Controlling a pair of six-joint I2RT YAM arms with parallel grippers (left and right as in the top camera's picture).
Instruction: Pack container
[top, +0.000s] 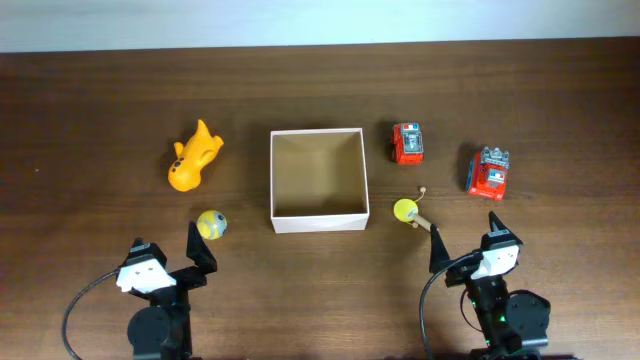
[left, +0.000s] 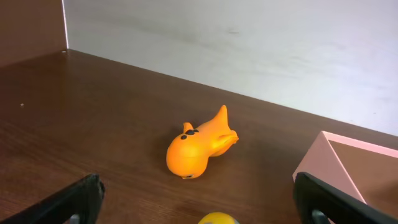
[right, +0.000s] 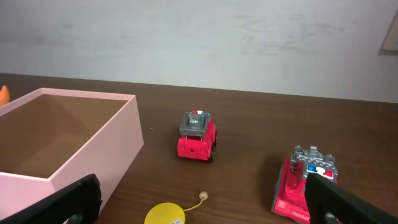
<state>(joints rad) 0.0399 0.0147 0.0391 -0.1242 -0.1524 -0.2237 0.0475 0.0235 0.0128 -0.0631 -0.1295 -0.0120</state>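
Observation:
The container (top: 360, 175), a square white-walled box with a tan inside, stands empty at the table's middle; it also shows in the left wrist view (left: 323, 155) and the right wrist view (right: 118, 134). An orange fish-like toy (top: 192, 156) (left: 199, 146) and a yellow-blue ball (top: 211, 224) (left: 217, 218) lie to its left. Two red toy trucks (top: 407, 143) (top: 490, 171) (right: 198, 135) (right: 305, 180) and a yellow disc with a string (top: 406, 211) (right: 165, 214) lie to its right. My left gripper (top: 170, 252) (left: 199, 205) is open just before the ball. My right gripper (top: 465, 238) (right: 202, 199) is open just before the disc.
The dark wooden table (top: 320, 290) ends at a white wall at the back (top: 320, 20). Cables loop from both arm bases near the front edge (top: 75, 310).

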